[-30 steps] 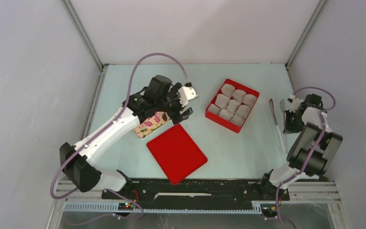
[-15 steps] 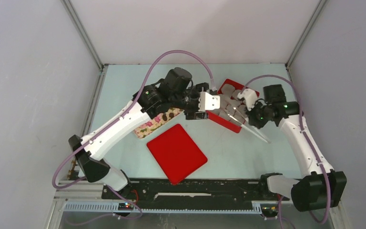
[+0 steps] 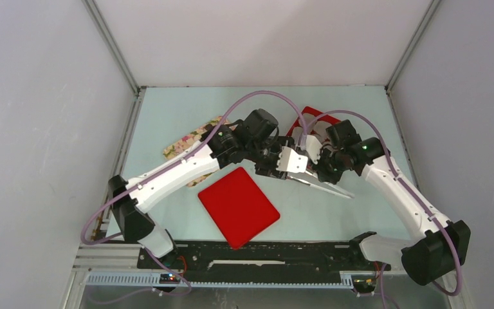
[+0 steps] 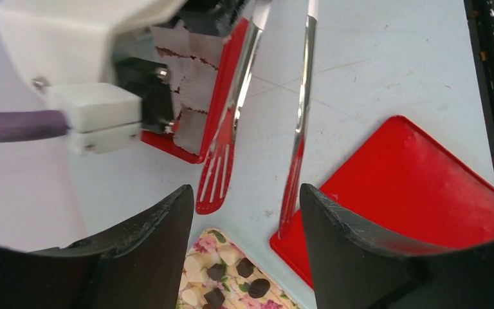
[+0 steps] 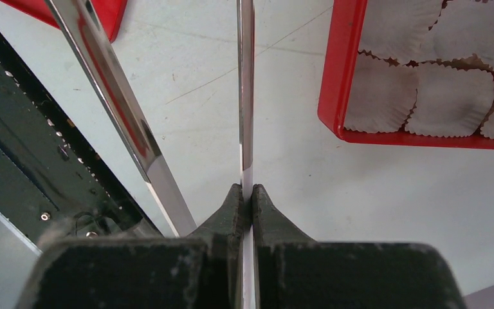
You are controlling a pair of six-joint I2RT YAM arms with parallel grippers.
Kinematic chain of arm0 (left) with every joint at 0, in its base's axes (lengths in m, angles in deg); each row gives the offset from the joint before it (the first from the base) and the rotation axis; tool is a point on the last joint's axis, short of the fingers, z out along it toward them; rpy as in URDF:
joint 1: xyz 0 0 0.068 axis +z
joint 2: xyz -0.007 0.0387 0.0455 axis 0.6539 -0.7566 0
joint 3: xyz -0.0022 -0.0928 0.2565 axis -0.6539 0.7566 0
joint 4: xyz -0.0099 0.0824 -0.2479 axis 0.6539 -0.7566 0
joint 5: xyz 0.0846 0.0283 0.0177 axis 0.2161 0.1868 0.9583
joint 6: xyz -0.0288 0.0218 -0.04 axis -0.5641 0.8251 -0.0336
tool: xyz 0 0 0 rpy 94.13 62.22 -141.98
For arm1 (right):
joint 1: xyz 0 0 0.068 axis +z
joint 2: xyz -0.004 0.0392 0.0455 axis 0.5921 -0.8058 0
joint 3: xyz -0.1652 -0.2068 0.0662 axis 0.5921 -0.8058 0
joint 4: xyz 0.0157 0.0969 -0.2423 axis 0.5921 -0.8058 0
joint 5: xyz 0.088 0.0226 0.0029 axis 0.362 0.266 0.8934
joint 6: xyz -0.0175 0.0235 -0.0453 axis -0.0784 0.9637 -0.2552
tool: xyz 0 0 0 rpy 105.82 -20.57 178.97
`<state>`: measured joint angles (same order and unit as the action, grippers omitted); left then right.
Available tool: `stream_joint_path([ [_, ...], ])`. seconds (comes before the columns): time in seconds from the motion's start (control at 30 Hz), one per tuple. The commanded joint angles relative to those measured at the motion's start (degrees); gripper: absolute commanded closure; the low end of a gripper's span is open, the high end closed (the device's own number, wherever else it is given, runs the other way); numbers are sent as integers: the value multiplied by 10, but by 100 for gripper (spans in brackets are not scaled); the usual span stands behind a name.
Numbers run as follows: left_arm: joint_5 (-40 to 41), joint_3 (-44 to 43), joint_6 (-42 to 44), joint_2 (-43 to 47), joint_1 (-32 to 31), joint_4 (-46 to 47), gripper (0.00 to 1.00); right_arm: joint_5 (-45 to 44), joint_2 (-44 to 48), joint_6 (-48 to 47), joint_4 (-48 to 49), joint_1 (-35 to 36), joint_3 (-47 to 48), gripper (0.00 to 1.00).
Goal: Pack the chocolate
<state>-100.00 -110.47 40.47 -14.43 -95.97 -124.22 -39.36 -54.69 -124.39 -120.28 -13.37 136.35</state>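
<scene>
The chocolate shows best in the left wrist view, as dark lumps [image 4: 245, 267] and pale lumps [image 4: 228, 254] on the flower-print tray [image 4: 217, 235], low between my left fingers. My left gripper [image 4: 244, 193] [image 3: 271, 168] is open and empty. My right gripper [image 5: 251, 190] [image 3: 325, 172] is shut on one arm of the metal tongs [image 5: 246, 96] [image 4: 302, 116] [image 3: 331, 188], whose tips point toward the left gripper. In the top view the tray [image 3: 186, 140] lies at the back left behind the left arm.
A red box [image 5: 334, 77] [image 4: 228, 77] [image 3: 309, 114] full of white paper cups [image 5: 450, 96] stands behind the grippers. A flat red lid [image 3: 238, 206] [image 4: 411, 187] [image 5: 114, 16] lies at the near centre. The black base rail [image 5: 13, 141] runs along the near edge.
The right arm has carried the tongs from the right side to the middle. The left arm has reached right, toward the box. The tray has not moved.
</scene>
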Motion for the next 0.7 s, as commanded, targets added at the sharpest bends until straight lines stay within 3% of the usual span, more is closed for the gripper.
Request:
stream_joint_path([
  [0.0,-4,16,16,0,-5,-14,33,0,6,1,0,3,31,100],
  [0.27,7,77,11,-1,-8,21,43,24,6,6,-2,3,40,100],
  [0.57,-28,86,9,0,-9,14,94,74,6,17,-11,-2,40,100],
  [0.63,-38,100,3,8,-9,21,100,98,8,21,-10,-5,40,97],
  [0.67,-44,110,0,13,-8,24,100,106,11,22,-7,-11,40,91],
])
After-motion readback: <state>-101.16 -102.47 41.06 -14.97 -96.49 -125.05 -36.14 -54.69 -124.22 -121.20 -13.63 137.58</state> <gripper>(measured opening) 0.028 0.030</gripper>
